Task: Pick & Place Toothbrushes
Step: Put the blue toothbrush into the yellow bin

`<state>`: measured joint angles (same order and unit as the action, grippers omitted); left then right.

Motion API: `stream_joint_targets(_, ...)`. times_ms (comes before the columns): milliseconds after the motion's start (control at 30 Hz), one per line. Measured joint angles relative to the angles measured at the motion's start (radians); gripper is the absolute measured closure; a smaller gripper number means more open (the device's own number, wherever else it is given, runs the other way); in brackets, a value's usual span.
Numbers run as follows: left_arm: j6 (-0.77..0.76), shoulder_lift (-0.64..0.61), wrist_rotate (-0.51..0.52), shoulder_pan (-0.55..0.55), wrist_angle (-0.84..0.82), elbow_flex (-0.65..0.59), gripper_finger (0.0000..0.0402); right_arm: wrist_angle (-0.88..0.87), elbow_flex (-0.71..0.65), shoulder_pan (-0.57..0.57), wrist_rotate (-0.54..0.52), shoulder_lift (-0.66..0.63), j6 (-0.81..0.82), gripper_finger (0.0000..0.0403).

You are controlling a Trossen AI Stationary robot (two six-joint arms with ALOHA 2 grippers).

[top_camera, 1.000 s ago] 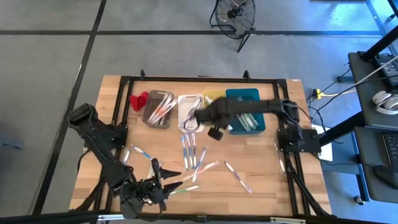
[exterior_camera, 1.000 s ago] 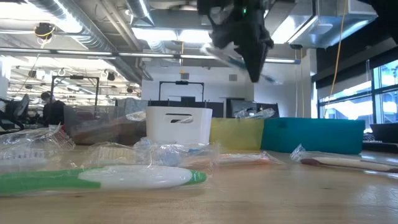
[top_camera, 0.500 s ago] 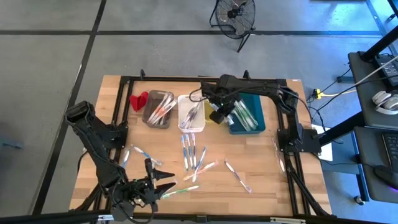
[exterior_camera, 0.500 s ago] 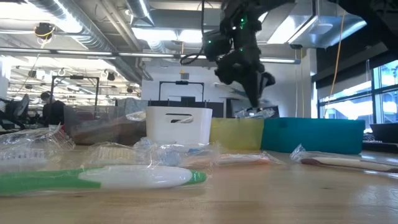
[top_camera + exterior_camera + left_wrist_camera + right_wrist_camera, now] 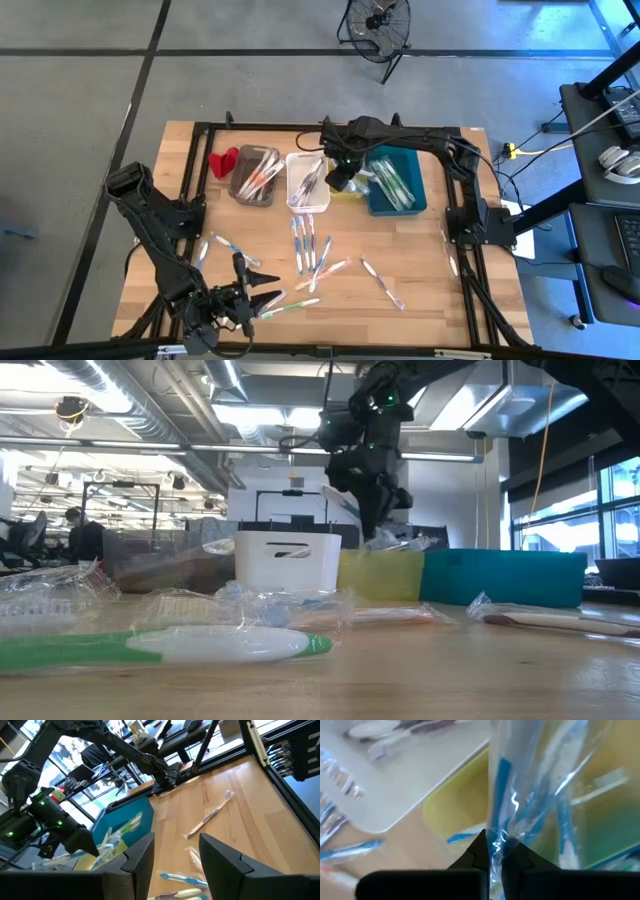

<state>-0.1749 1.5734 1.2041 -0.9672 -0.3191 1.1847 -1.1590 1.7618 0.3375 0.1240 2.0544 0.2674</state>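
Note:
My right gripper hangs over the yellow bin, shut on a blue toothbrush in a clear wrapper. More toothbrushes lie in the grey bin, the white bin and the teal bin. Several loose toothbrushes lie flat on the wooden table. My left gripper stands open near the table's near edge, close to a green and white toothbrush. Nothing is between its fingers. My right gripper pinches the clear wrapper of the blue toothbrush between its two fingertips. The fingers come from above, pointing down. The wrapped toothbrush reaches past the fingertips, over the yellow bin; whether its far end touches the bin, I cannot tell.
A small red object lies left of the grey bin. A black frame runs round the table's edges. In the low view a green and white toothbrush lies close in the foreground, with crumpled clear wrappers behind it.
My right gripper has swung from just in front of the yellow bin toward the table's far edge and sunk over that bin. It has tipped to point straight down. It stays shut on the wrapped toothbrush, which has travelled with it.

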Motion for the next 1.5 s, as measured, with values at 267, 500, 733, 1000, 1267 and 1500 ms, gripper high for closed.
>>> stream_joint_targets(267,-0.006,0.0,-0.001,-0.001,0.0,0.0,0.0255,0.029,0.0,0.001,-0.056,0.024,-0.013,0.0381)
stream_joint_targets(500,-0.006,0.0,-0.001,-0.001,0.0,0.0,0.0256,-0.015,0.0,0.001,-0.03,0.033,-0.021,0.0385)
stream_joint_targets(733,-0.006,0.0,-0.001,-0.001,-0.001,0.0,0.0256,-0.053,0.001,0.001,-0.03,0.028,-0.023,0.0384)
stream_joint_targets(1000,-0.006,0.0,-0.001,-0.001,-0.001,0.0,0.0258,-0.122,0.043,0.001,0.023,0.028,-0.012,0.0383)
stream_joint_targets(1267,-0.006,0.0,-0.001,-0.001,-0.001,0.0,0.0258,-0.223,0.088,0.002,0.117,0.027,0.052,0.0387)
stream_joint_targets(1500,-0.021,0.0,-0.002,-0.001,-0.001,0.0,0.0258,-0.237,0.088,0.017,0.154,0.027,0.093,0.0386)
